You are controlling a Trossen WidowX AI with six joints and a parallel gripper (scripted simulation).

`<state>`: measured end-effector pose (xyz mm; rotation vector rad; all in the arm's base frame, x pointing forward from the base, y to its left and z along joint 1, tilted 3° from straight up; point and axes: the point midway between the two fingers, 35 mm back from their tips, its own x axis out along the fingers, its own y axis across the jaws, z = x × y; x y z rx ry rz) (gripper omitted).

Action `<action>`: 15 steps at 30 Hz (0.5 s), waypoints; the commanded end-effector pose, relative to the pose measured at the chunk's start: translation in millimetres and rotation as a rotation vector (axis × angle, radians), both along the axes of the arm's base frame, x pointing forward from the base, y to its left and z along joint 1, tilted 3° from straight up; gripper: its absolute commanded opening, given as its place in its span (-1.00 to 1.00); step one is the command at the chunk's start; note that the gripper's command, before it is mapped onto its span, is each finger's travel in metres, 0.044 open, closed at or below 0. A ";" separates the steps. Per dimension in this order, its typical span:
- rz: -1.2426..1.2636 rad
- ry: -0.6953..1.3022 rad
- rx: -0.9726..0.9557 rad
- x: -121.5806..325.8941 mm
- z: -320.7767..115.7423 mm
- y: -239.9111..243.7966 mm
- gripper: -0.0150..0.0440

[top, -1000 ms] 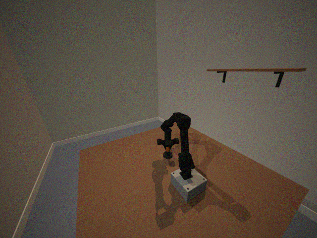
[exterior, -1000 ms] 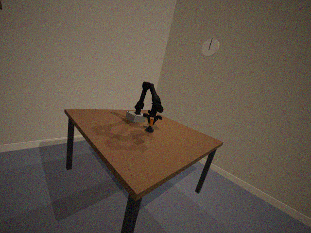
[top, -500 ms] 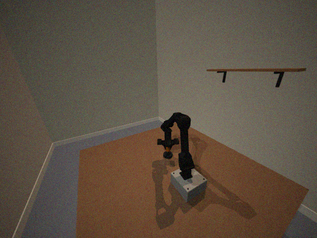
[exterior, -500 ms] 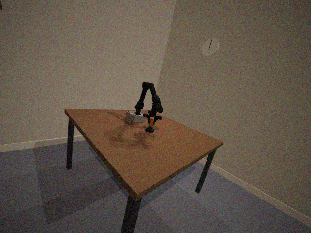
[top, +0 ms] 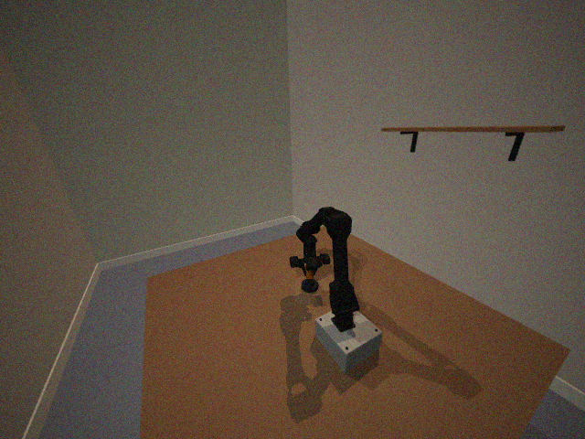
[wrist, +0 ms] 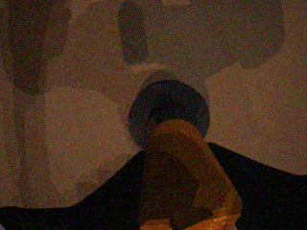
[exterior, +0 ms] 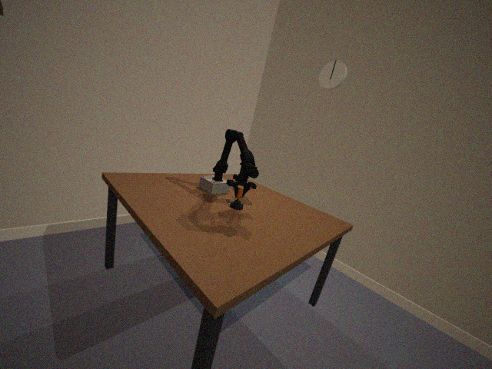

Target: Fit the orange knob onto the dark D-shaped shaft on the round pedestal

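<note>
The orange knob is held upright between the fingers of my gripper, which is shut on it. The dark round pedestal stands on the table right below the knob. In the wrist view the knob's far end overlaps the middle of the pedestal. The shaft is mostly hidden behind the knob, and only a dark patch shows beside it. The knob's hole and the shaft's flat side are hidden. Whether the knob touches the shaft cannot be told.
The arm's pale base block stands on the brown table close to the pedestal. Shadows of the arm fall across the table. A wall shelf and a round wall clock are far off.
</note>
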<state>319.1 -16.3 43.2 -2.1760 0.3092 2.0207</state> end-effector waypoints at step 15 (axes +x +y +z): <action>0.097 0.002 -0.006 -0.4 -3.2 0.0 -0.49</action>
